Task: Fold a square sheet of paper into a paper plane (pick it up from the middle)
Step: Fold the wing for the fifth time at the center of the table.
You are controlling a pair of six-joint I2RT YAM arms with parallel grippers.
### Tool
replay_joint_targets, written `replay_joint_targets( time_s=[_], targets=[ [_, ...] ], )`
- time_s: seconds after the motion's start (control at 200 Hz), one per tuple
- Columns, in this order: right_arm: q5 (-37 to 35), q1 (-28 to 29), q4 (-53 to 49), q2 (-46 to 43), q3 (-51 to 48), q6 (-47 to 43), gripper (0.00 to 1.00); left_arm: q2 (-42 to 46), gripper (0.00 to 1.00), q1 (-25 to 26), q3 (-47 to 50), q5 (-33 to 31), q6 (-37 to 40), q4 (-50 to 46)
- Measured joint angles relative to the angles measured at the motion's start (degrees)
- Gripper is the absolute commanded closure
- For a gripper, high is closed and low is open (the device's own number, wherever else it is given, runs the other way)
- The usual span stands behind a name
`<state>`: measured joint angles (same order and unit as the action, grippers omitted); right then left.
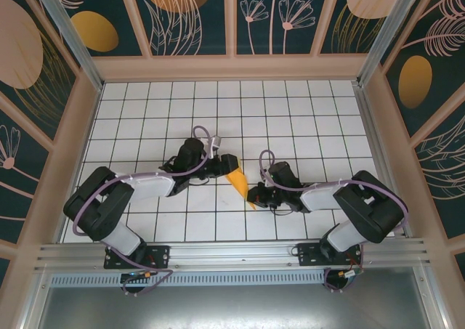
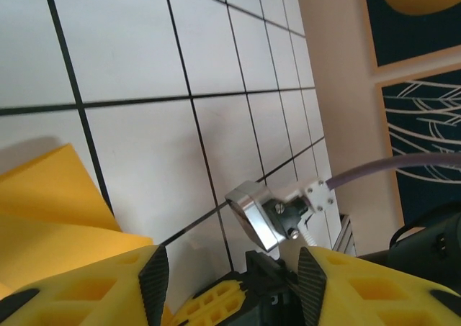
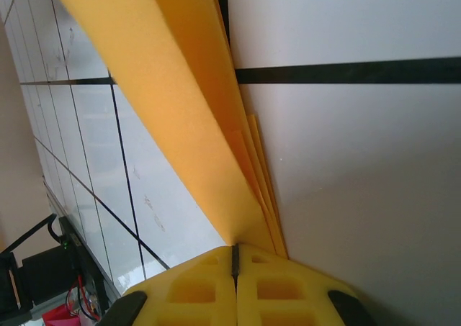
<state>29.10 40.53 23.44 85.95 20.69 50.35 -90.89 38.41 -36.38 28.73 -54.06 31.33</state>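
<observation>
The folded paper [image 1: 236,179] lies near the centre of the table [image 1: 290,118], a narrow wedge pointing to 5 o'clock. The right gripper [image 1: 253,196] is pinched tight on that tip. At the paper's 11 o'clock end, the left gripper [image 1: 227,165] stands parted, with nothing between its 2 fingers [image 2: 155,275] and the paper just outside one.

This is a purpose-built robot test cell in a lab, where a white grid-lined tabletop [image 1: 290,111] is boxed in by printed botanical wall panels [image 1: 192,17], with a left arm [image 1: 138,187] and a right arm [image 1: 341,198] bolted to an aluminium rail [image 1: 232,253].
</observation>
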Motion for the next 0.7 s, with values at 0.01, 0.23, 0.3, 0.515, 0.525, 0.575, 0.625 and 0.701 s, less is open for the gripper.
replay_joint_targets(
  time_s=[0.01,0.23,0.3,0.515,0.525,0.575,0.625,0.701],
  targets=[
    [0.0,0.0,0.0,0.0,0.0,0.0,0.92,-0.2,0.48,0.2,0.0,0.0,0.0,0.1],
    [0.3,0.0,0.7,0.5,0.2,1.3,0.92,-6.6,0.49,5.1,-0.8,1.4,-0.2,1.1],
    [0.3,0.0,0.7,0.5,0.2,1.5,0.92,-8.9,0.5,5.4,-1.6,1.7,-0.4,1.7],
    [0.4,0.0,1.1,0.7,0.2,2.0,0.92,-13.4,0.5,5.4,-2.7,1.9,-0.7,2.5],
    [0.4,0.0,1.1,0.7,0.2,2.0,0.92,-13.5,0.5,5.4,-2.7,1.9,-0.7,2.7],
    [0.4,0.0,1.2,0.8,0.2,2.3,0.92,-14.2,0.5,5.4,-3.0,2.1,-0.9,3.2],
    [0.4,0.0,1.3,0.8,0.2,2.5,0.92,-14.6,0.5,5.3,-3.3,2.2,-1.0,3.6],
    [0.4,0.0,1.3,0.8,0.2,2.6,0.91,-15.0,0.52,5.3,-3.8,1.9,-1.2,3.6]
  ],
)
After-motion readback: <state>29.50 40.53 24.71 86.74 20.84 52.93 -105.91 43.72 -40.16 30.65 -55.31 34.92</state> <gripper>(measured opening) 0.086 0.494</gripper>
